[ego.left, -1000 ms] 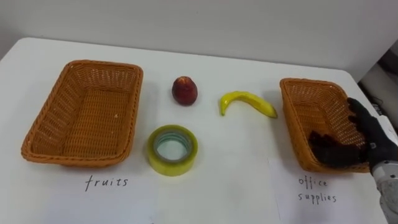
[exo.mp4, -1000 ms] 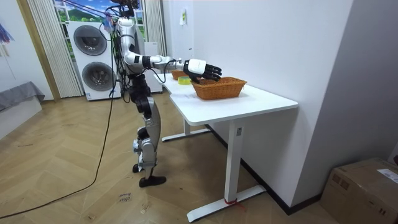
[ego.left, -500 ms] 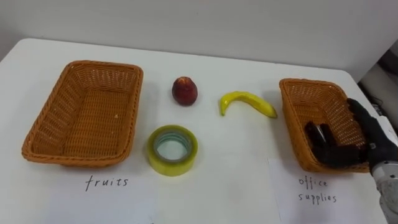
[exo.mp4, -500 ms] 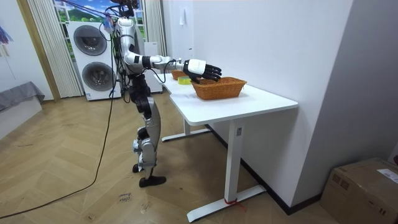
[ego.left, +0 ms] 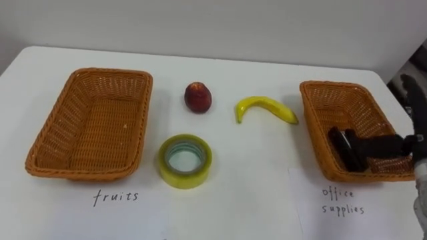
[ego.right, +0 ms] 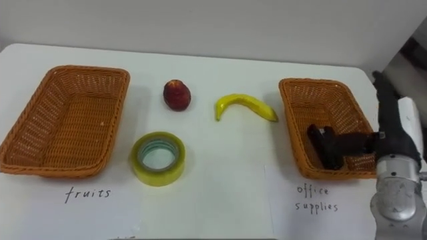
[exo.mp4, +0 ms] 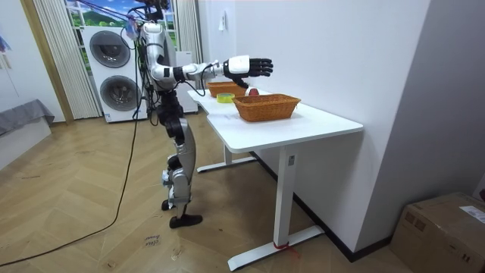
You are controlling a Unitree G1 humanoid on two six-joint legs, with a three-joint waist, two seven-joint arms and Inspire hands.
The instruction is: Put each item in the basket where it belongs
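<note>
We see a white, smooth-topped table [ego.left: 253,153] with the robot standing upright at its long side, and on it two rectangular baskets of woven orange-brown wicker with sloping walls. The left basket [ego.left: 93,130] holds nothing and has a handwritten paper label in front of it. The right basket [ego.left: 337,107], labelled the same way, holds a black, blocky object [ego.left: 341,145] near its front wall; we cannot tell exactly what it is. The right hand [ego.right: 403,130], white-backed with black fingers, is raised above that basket's outer edge; in the room view its fingers reach out straight and spread, holding nothing. Between the baskets, near the table's front, a thick ring of yellow-green tape [ego.left: 185,180] lies flat with its hole facing up. Behind it and to the right lies a curved yellow banana [ego.left: 263,105], its far tip just beside the right basket's corner. Left of the banana sits a round, dull red fruit [ego.left: 198,97], apart from both baskets
</note>
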